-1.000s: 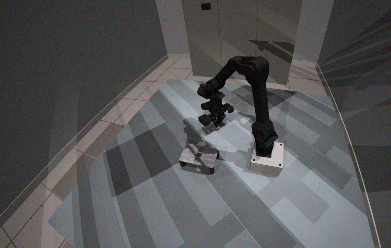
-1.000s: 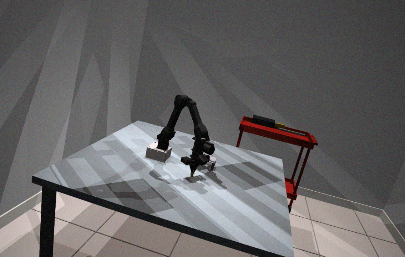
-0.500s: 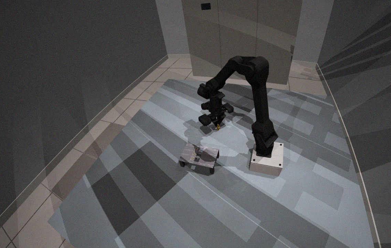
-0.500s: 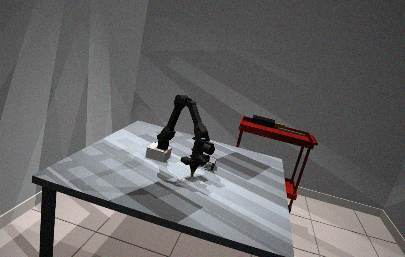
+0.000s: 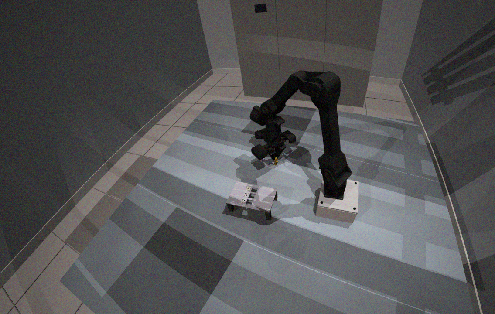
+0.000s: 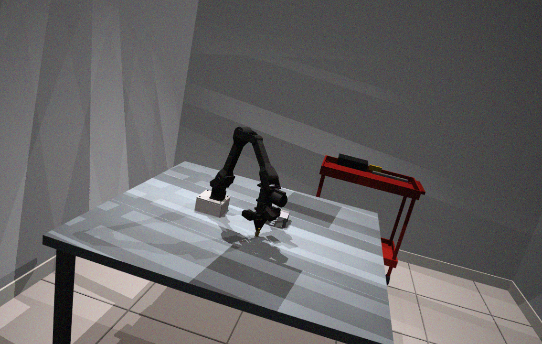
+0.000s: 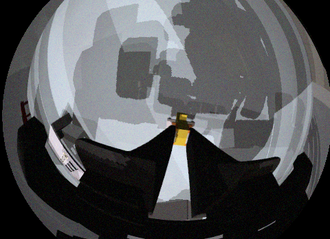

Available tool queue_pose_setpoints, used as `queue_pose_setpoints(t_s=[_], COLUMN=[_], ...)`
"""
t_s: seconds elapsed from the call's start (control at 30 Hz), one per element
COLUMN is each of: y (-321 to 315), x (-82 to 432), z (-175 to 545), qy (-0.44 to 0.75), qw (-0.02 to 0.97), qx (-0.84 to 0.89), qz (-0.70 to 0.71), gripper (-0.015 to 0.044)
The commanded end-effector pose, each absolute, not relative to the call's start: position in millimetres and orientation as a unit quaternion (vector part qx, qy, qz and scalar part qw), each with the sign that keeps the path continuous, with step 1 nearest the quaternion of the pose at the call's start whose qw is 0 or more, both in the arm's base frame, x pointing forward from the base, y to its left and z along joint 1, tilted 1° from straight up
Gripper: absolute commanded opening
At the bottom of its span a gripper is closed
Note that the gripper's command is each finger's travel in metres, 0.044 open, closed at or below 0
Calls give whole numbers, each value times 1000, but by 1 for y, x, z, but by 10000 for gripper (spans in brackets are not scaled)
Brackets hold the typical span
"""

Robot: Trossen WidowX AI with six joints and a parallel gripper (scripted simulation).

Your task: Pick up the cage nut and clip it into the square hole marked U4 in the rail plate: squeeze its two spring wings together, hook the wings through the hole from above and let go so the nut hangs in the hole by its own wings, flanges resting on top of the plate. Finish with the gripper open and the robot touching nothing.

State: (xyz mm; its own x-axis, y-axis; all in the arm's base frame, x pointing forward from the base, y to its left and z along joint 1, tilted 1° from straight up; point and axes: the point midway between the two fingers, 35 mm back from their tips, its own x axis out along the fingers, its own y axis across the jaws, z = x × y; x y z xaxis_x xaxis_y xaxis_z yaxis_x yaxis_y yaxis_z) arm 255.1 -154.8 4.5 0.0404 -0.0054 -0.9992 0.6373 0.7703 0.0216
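The small yellow cage nut is between the fingertips of my gripper, which is shut on it and points down. The nut is at or just above the table top; I cannot tell whether it touches. In the wrist view its thin side parts stick out beyond the fingertips. The pale rail plate stands on short dark legs, apart from the gripper. Its row of square holes has small labels beside it; U4 looks like the one at the far end in the top view, though hard to read.
The arm's pale base block stands to the right of the rail plate in the top view. The table carries both. A red cart with a black box stands beyond the table. Striped shadows cross the scene.
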Motion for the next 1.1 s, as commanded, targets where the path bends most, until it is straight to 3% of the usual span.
queue_pose_setpoints(t_s=[0.0, 0.4, 1.07], y=[-153, -153, -133], x=[256, 252, 263], z=[7, 74, 98], qy=[643, 651, 660], qw=[682, 679, 688], qx=[250, 242, 215], qz=[-240, -239, -212], gripper=[33, 33, 33])
